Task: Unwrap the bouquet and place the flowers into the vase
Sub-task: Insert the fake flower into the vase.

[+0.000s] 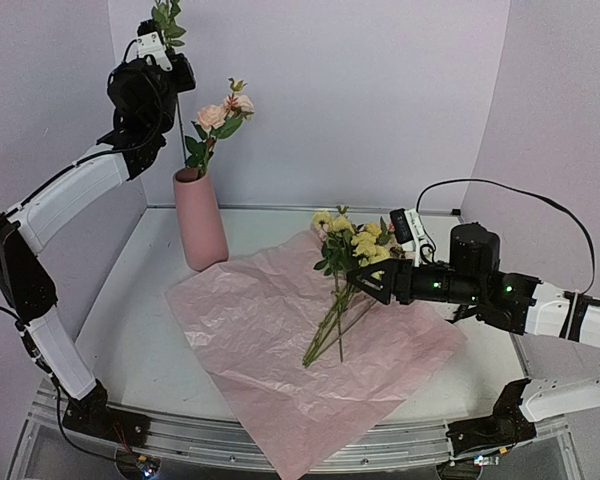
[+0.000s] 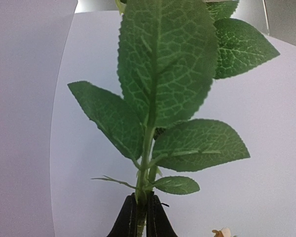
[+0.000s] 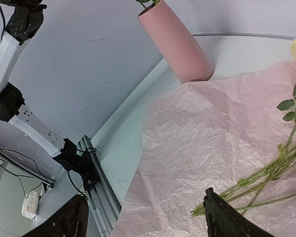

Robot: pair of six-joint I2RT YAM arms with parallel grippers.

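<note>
Lilac walls close round the white table (image 1: 140,290), and the thing in hand hangs high against the back wall. It is a thin green stem with broad toothed leaves (image 2: 163,74), pinched between the pressed-together fingers of my left tool (image 1: 160,42). The stem stands close to upright, its leaves above the grip. Its lower end shows below my left tool, reaching down close to the vase's mouth.

Below that tool, a little to the right in the overhead view, stands the tall matte pink cylindrical vase (image 1: 200,225), near the back left of the table. A few pink and peach blooms on leafy stems (image 1: 220,115) already lean out of its mouth. I judge the coming move to be a lowering one. The stem's long axis roughly matches the vase's, so it should need a small shift toward the mouth and then a straight descent past those blooms.

Further out, the crinkled pink paper sheet (image 1: 270,330) lies opened flat on the table, its far corner close to the vase's foot. On it rests a loose bunch of yellow and cream flowers (image 1: 355,240), heads toward the far right and stem ends pointing near-left. My right tool (image 1: 373,282) hovers just beside the heads, fingers spread and holding nothing. That arm is the nearer one to the bunch, and my left is nearer to the vase.
</note>
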